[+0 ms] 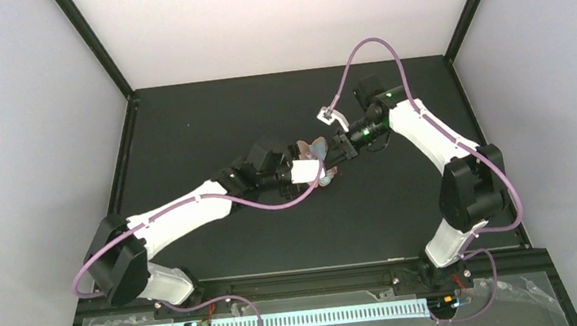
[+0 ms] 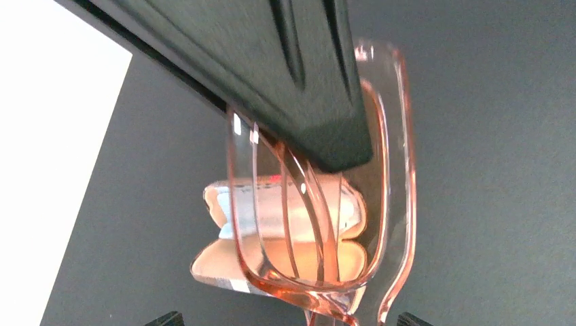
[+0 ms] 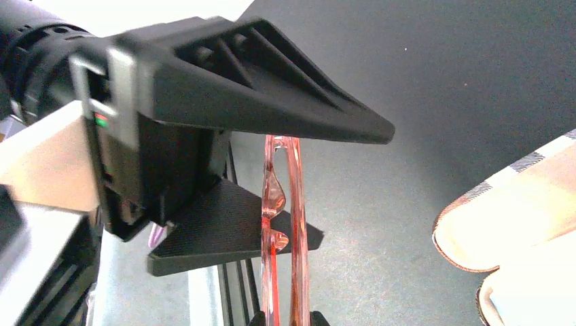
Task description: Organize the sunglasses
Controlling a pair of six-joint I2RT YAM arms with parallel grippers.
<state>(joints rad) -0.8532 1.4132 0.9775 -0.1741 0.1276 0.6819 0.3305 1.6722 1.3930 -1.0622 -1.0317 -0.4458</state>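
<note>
Sunglasses hang in the air above the middle of the counter, between the two arms, and have not yet been put away. The right fingers are closed on them, pinching the reddish frame from the far right. The left fingers stand spread wide on either side of the frame and grip nothing. The temple arms appear to be folded in behind the lenses, so the folding step looks done, though the close views do not make this certain. Directly below the sunglasses lies the brown striped case, open, and a pale blue cloth seems to rest inside it. By my reading the task is partway through: the pair is picked up and held over the case. Lowering it into the case, letting go, and probably closing the lid all remain to be done.
</note>
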